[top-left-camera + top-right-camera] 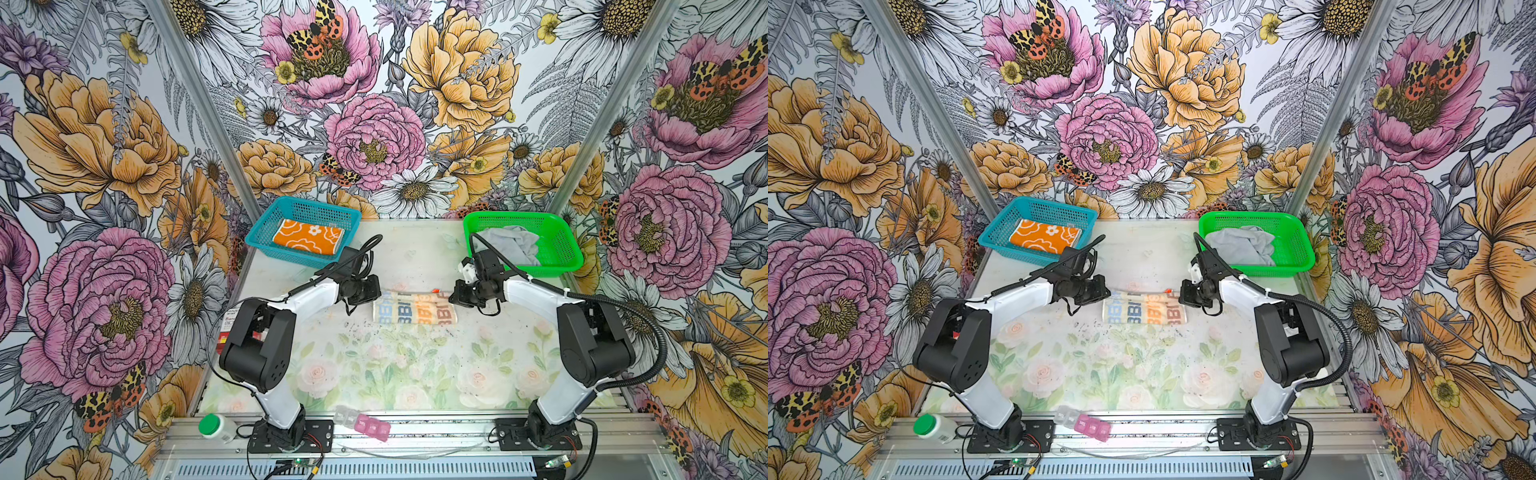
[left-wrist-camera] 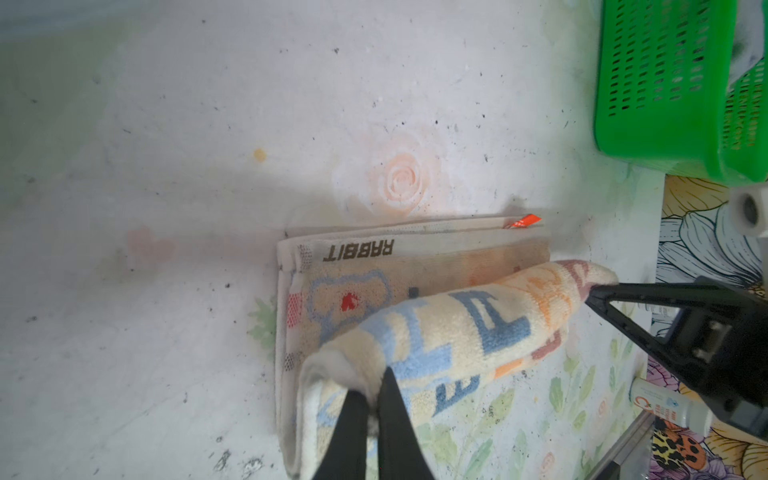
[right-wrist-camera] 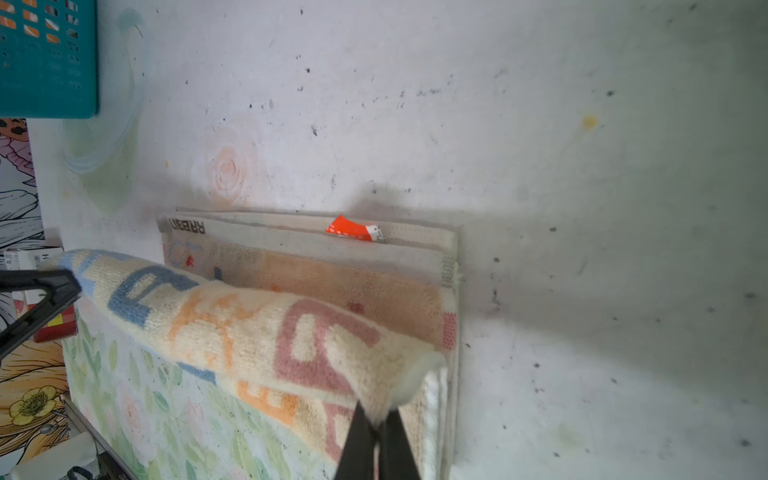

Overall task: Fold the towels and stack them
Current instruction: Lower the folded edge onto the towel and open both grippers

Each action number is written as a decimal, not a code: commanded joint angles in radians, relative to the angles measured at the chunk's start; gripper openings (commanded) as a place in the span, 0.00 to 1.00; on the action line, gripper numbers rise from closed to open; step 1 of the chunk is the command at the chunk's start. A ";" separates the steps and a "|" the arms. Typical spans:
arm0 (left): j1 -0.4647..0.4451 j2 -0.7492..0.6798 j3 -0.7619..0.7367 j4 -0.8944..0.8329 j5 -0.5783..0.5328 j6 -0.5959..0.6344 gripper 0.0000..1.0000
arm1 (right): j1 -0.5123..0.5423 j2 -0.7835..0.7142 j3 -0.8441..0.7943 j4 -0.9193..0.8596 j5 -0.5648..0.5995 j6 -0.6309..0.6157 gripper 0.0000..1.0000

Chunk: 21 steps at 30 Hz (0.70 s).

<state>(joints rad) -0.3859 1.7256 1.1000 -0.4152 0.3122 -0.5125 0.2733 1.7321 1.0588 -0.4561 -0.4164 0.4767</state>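
Pinching one corner each, left gripper (image 2: 372, 384) and right gripper (image 3: 377, 415) hold the towel (image 1: 415, 316) edge level so it folds square.

Table (image 1: 395, 365) is free in front of the striped towel (image 1: 415, 313); blue basket (image 1: 316, 204) and green basket (image 1: 559, 249) block far corners.

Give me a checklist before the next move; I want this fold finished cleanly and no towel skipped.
1. The left gripper pinches one corner of the striped towel: ok.
2. The right gripper pinches the opposite corner: ok.
3. Far edge with the orange tag lies flat: ok.
4. The orange towel is folded in the blue basket: ok.
5. The grey towel is folded: not ok, it sits crumpled in the green basket.
6. Lower layers aligned under the lifted flap: ok, roughly.
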 commanded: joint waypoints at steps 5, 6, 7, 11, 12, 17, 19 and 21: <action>0.016 0.073 0.073 0.007 0.020 0.048 0.15 | -0.008 0.049 0.057 0.003 0.012 -0.030 0.00; 0.016 0.075 0.078 0.007 0.018 0.051 0.17 | -0.008 0.049 0.062 0.003 0.014 -0.032 0.00; 0.016 0.073 0.081 0.008 0.014 0.055 0.20 | -0.011 0.050 0.069 0.002 0.016 -0.032 0.00; 0.015 0.051 0.095 0.009 -0.018 0.088 0.44 | -0.017 0.046 0.103 0.001 0.019 -0.039 0.23; 0.014 0.039 0.096 0.011 -0.033 0.101 0.48 | -0.016 0.040 0.107 0.002 0.019 -0.042 0.32; -0.018 -0.058 0.047 0.013 -0.182 0.167 0.66 | -0.008 -0.068 0.070 0.003 0.061 -0.062 0.55; -0.029 -0.089 0.009 0.015 -0.191 0.163 0.67 | -0.005 -0.102 0.046 0.003 0.050 -0.059 0.57; -0.044 -0.103 -0.031 0.026 -0.167 0.150 0.66 | 0.005 -0.119 0.028 0.005 0.014 -0.050 0.58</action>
<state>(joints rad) -0.4095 1.6497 1.1172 -0.4095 0.1833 -0.3851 0.2657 1.6634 1.1110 -0.4625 -0.3897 0.4286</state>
